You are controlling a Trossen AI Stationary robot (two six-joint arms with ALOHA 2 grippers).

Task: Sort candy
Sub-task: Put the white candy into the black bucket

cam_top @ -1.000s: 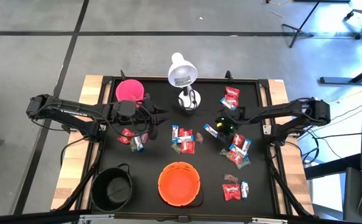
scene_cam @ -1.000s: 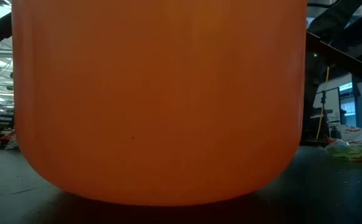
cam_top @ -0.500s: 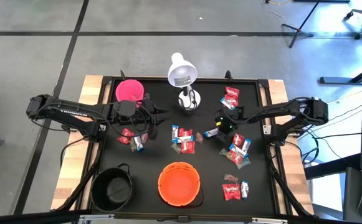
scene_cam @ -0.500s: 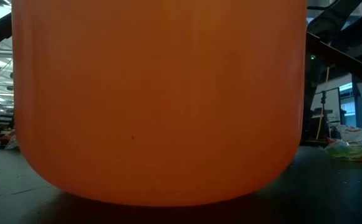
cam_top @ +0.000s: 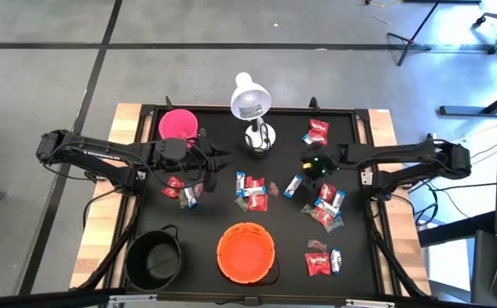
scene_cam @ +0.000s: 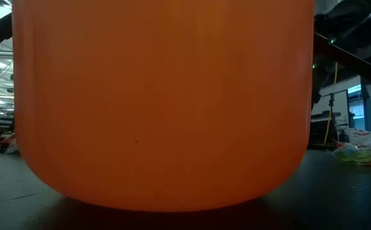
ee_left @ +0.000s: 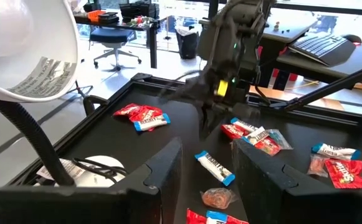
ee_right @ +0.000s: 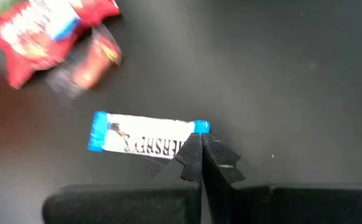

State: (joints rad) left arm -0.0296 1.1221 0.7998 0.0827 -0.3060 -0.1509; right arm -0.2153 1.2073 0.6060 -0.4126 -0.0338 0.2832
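Observation:
Wrapped candy lies scattered flat on the black table top: red and blue-and-white pieces in the middle (cam_top: 251,192), at the right (cam_top: 326,205), far right (cam_top: 316,133) and near right (cam_top: 321,259). My right gripper (cam_top: 313,168) is shut and empty. It hangs just above one end of a blue-and-white candy (ee_right: 148,138), which lies flat on the table (ee_left: 215,168). My left gripper (ee_left: 209,180) stands open and empty at the left (cam_top: 204,164), beside a few candies (cam_top: 183,190).
An orange bowl (cam_top: 246,252) stands near the front edge and fills the low view (scene_cam: 163,102). A black pot (cam_top: 154,261) is front left, a pink cup (cam_top: 178,125) far left. A white desk lamp (cam_top: 250,103) stands at the far middle. The table has a raised rim (cam_top: 369,184).
My right gripper has shut beside the blue-and-white candy without taking it, then risen and drawn back a little toward the table's right edge. The candy has turned about and slid slightly on the table.

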